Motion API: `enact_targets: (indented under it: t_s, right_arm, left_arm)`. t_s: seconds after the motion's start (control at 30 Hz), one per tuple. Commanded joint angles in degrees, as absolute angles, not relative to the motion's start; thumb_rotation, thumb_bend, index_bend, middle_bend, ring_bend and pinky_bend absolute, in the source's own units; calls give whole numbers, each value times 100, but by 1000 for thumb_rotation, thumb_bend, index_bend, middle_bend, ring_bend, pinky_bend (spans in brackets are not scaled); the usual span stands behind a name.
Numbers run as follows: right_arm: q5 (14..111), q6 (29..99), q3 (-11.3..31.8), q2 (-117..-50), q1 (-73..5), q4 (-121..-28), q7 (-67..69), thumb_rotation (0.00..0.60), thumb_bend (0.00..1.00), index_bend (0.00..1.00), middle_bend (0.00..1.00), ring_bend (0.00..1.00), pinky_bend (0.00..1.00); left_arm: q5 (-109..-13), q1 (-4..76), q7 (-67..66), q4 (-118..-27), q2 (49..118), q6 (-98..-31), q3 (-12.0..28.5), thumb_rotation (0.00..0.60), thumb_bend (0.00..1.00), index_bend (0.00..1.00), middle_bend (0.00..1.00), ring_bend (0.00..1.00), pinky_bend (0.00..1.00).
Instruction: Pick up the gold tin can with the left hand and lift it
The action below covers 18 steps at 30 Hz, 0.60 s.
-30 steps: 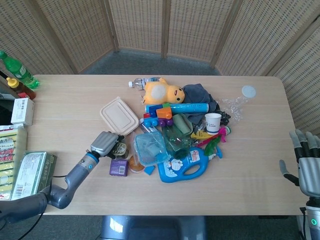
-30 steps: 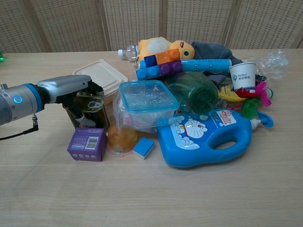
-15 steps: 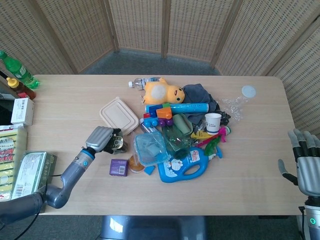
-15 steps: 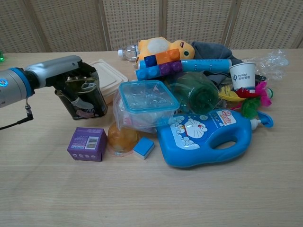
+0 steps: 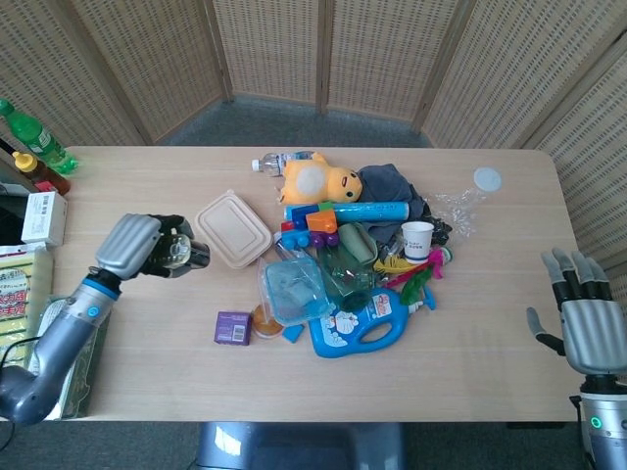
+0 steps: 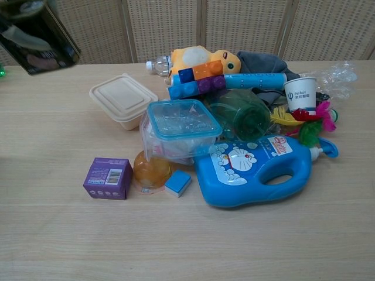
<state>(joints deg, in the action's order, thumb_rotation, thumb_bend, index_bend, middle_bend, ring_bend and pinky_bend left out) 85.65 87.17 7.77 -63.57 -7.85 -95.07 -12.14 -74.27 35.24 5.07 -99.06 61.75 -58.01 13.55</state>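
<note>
Left hand [image 5: 132, 245] grips the gold tin can [image 5: 182, 252] well clear of the table [image 5: 147, 323], so the lift looks essentially done.

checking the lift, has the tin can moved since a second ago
Yes. The tin can, held by the left hand, has gone up and to the left: in the chest view it was beside the purple box; now it hangs high above the table.

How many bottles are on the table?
4: blue detergent bottle at the pile's front, clear water bottle behind the plush, green bottle and brown sauce bottle at the far-left edge. The pile may hide others.
</note>
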Motion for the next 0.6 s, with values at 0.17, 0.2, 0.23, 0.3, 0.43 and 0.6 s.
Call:
enact_targets:
  t_s: [0.17, 0.2, 0.23, 0.3, 0.43, 0.6]
  right_arm:
    - [8617, 8661, 797, -6417, -870, -9506, -1236, 493, 408, 12, 0, 0, 0]
    - [8622, 8666, 796, -6417, -869, -9510, -1236, 493, 409, 12, 0, 0, 0]
    - [8625, 8668, 792, -6414, -867, -9516, -1232, 491, 409, 12, 0, 0, 0]
    - [8630, 8686, 787, -6405, -857, -9513, -1211, 492, 408, 12, 0, 0, 0]
    - [8630, 8731, 777, -6405, -825, -9482, -1142, 495, 408, 12, 0, 0, 0]
    - [8633, 8786, 754, -6383, -773, -9442, -1071, 494, 408, 12, 0, 0, 0]
  left_arm:
    - [-7476, 3159, 799, -10826, 4981, -6407, 1781, 600, 406, 737, 759, 787, 654]
    - [-7436, 3174, 818, -10843, 4947, -6417, 1825, 600, 406, 737, 759, 787, 653]
    - [-7392, 3196, 833, -10862, 4915, -6404, 1862, 600, 406, 737, 758, 787, 652]
    - [-7297, 3263, 833, -10889, 4856, -6348, 1935, 600, 404, 737, 758, 786, 650]
    - [-7105, 3405, 781, -10900, 4774, -6239, 2064, 600, 403, 736, 758, 785, 648]
    - [-6851, 3605, 801, -10889, 4751, -6103, 2235, 600, 402, 736, 758, 785, 648]
